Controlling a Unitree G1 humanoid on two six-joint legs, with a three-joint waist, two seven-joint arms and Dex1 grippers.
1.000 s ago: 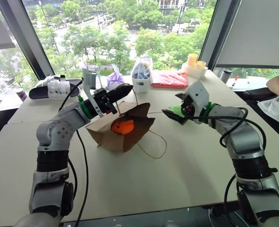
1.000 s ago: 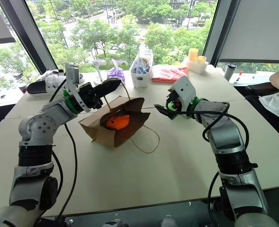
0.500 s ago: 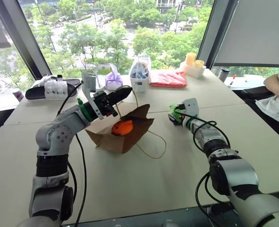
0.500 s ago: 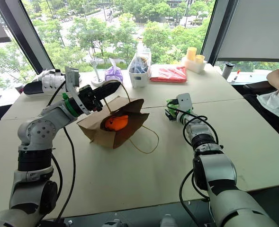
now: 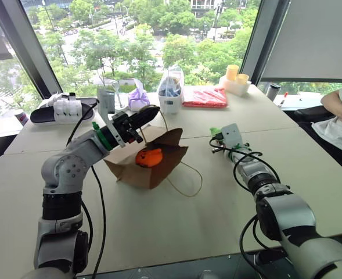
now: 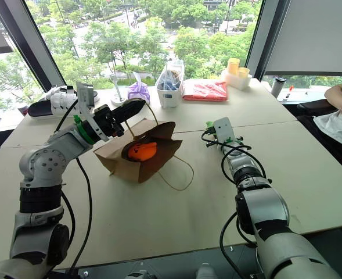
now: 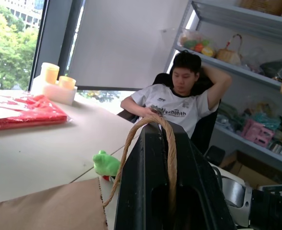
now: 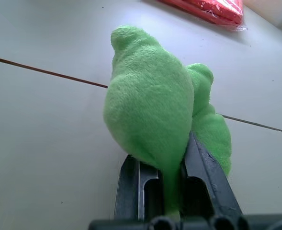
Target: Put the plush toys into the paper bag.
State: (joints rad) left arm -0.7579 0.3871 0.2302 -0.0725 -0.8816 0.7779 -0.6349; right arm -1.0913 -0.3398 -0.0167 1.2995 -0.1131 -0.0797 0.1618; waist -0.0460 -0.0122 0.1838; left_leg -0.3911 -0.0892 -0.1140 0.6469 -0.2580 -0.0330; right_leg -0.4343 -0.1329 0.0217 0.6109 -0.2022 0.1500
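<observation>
On the worktop (image 6: pixel 176 203) right of the paper bag (image 6: pixel 141 152): green plush toy (image 8: pixel 152 115), pinched between right tool (image 8: pixel 172 187) fingers. Orange toy (image 6: pixel 143 150) already inside bag; left tool (image 7: pixel 172 158) clenched on cord handle (image 7: pixel 155 125), mouth propped open. Best lifted clear first, then swung over to the mouth before release.

Broad dark-framed windows (image 5: pixel 130 40) looked onto green trees behind the pale beige worktop (image 5: pixel 176 226), while a grey roller blind (image 5: pixel 310 40) and metal shelves (image 7: pixel 246 28) stood nearby.
</observation>
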